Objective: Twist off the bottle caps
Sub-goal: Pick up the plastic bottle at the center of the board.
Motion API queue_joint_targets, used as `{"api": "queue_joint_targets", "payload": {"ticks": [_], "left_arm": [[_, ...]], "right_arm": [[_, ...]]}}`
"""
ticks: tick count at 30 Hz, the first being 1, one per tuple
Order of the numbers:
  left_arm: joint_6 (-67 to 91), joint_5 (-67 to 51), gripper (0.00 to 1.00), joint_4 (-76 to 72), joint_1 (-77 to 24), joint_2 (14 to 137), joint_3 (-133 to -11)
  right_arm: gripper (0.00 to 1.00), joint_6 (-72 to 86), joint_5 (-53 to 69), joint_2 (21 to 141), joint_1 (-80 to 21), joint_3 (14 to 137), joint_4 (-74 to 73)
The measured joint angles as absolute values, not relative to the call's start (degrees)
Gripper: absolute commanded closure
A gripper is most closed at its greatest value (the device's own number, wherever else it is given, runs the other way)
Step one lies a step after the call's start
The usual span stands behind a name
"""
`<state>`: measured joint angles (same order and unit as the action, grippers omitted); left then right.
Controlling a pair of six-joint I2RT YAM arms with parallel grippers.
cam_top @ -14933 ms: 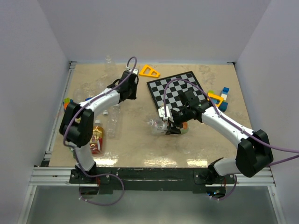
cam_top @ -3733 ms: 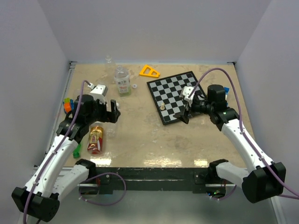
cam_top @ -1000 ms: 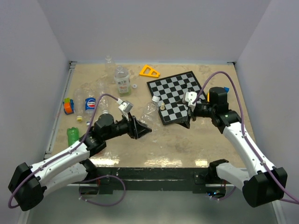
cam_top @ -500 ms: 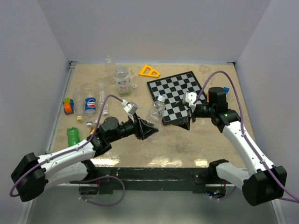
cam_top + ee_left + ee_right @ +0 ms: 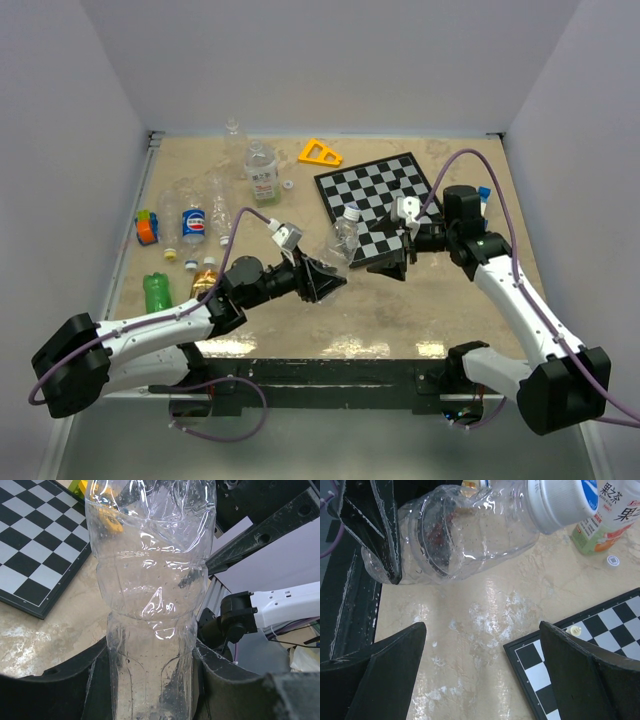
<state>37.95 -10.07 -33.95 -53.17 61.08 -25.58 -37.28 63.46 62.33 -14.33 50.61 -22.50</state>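
Holding a clear bottle (image 5: 343, 238) by its base above the bench (image 5: 400, 305) beside the chessboard (image 5: 385, 195), the left claw (image 5: 150, 680) is clamped on it; its white cap (image 5: 560, 500) is not yet off. Right claw (image 5: 480, 630) gapes wide, empty, just short of that cap. One loose cap (image 5: 287, 184) lies at the back; other bottles (image 5: 195, 222) wait at left. Right wrist view shows the cap; left wrist view only the bottle's body.

Left claw (image 5: 325, 280) clamped on crumpled clear plastic bottle (image 5: 343, 240), white screw cap (image 5: 352, 213) at its far end, over beige table (image 5: 430, 310), right claw (image 5: 390, 262) spread wide just beside, at near edge of black-and-white chessboard (image 5: 385, 190)
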Motion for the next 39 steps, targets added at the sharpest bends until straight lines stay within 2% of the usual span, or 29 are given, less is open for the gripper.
{"api": "queue_joint_targets", "payload": {"ticks": [9, 18, 25, 33, 39], "left_arm": [[37.89, -8.08, 0.98, -35.11, -53.39, 61.58, -25.58], [37.71, -5.32, 0.99, -37.12, -53.39, 61.19, -25.58], [37.71, -4.56, 0.99, -39.81, -54.02, 64.58, -25.61], [37.87, -3.14, 0.99, -41.41, -54.78, 68.05, -26.76], [37.41, -2.72, 1.0, -41.98, -55.16, 70.32, -29.39]], "right_arm": [[0.02, -41.43, 64.47, 66.35, -14.33, 59.61, -29.12], [0.02, -34.63, 70.13, 68.95, -14.26, 58.96, -22.06], [0.02, -16.91, 71.96, 64.82, -14.06, 49.1, -4.75], [0.02, 16.05, 70.63, 64.36, -13.96, 41.65, 22.48], [0.02, 25.85, 68.03, 62.83, -13.96, 39.44, 29.19]]}}
